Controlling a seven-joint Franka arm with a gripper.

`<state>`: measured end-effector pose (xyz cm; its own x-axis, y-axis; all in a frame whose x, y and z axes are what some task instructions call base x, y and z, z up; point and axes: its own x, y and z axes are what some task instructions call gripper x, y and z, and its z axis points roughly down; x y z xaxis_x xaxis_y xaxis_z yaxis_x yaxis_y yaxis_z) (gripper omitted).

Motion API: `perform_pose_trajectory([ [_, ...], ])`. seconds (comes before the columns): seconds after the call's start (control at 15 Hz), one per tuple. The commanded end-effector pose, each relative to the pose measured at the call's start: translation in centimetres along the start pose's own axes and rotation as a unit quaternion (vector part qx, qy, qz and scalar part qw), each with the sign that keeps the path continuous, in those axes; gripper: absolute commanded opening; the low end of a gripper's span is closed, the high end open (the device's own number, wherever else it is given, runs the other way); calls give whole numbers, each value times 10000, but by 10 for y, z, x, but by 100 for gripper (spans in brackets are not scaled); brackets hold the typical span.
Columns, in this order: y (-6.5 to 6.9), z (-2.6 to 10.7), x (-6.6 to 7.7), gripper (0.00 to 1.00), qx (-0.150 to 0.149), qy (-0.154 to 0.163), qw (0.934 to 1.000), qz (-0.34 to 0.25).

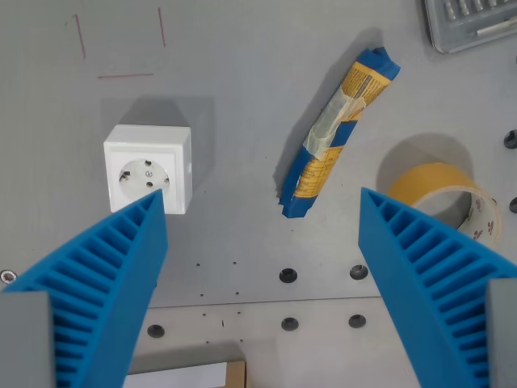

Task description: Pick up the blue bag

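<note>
The blue bag [335,133] is a long, rolled packet in blue and yellow with clear tape around it. It lies slanted on the grey table, its lower end toward the middle and its upper end toward the wrist view's upper right. My gripper [260,199] hovers above the table, open, with nothing between its two ribbed blue fingers [105,283]. The bag's lower end sits just above the gap between the fingertips, nearer the finger on the wrist view's right.
A white wall socket [148,167] stands by the tip of the finger at the wrist view's left. A roll of yellow tape [446,198] lies behind the other finger. A grey tool case [472,24] fills the upper right corner. Bolt holes [287,276] dot the table [242,97].
</note>
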<state>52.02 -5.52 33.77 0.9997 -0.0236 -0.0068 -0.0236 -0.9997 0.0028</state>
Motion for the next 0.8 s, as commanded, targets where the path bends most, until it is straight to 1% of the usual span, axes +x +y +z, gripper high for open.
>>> perform_pose_trajectory([
  [0.07, 0, -1, 0, 100, -1, 14, 10000, 2],
  [0.47, 1, 2, -1, 100, 3, 30, 10000, 79],
  [0.67, 3, 8, -3, 100, 8, 93, 9998, 195],
  [0.8, 6, 15, -5, 100, 10, 191, 9994, 289],
])
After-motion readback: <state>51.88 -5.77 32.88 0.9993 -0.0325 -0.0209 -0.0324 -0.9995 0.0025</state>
